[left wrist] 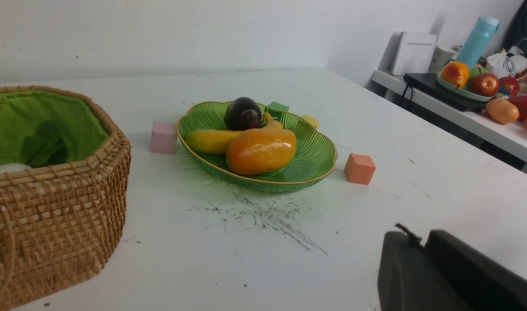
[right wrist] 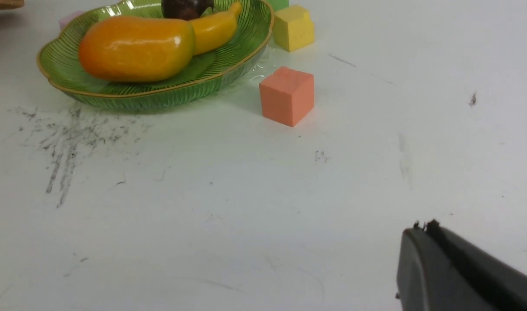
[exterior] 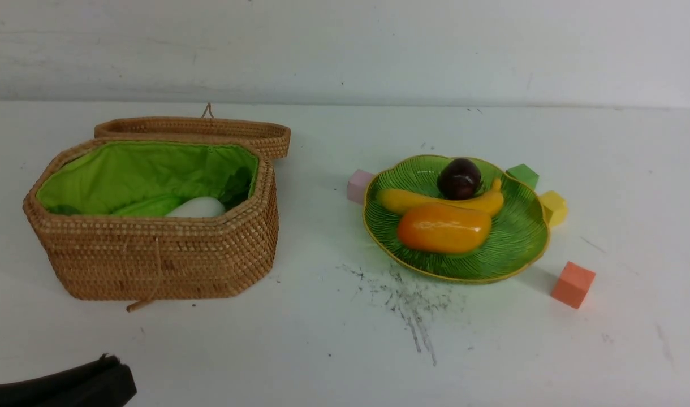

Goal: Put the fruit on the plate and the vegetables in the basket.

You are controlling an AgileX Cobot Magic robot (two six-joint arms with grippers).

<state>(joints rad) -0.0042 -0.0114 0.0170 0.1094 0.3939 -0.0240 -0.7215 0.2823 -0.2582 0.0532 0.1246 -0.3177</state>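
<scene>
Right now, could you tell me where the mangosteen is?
In the front view, the mangosteen sits at the far side of the plate, right of the basket, touching the banana.

Woven wicker basket [exterior: 152,254], glossy ribbed plate [exterior: 514,237].

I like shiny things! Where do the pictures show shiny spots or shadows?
Front view: the mango has soft white shine, and the basket throws a faint shadow. Left wrist view: the mangosteen glints, and the left claw is a dark blur. Right wrist view: bright glare on the plate rim, and the orange cube casts a pale shadow.
</scene>
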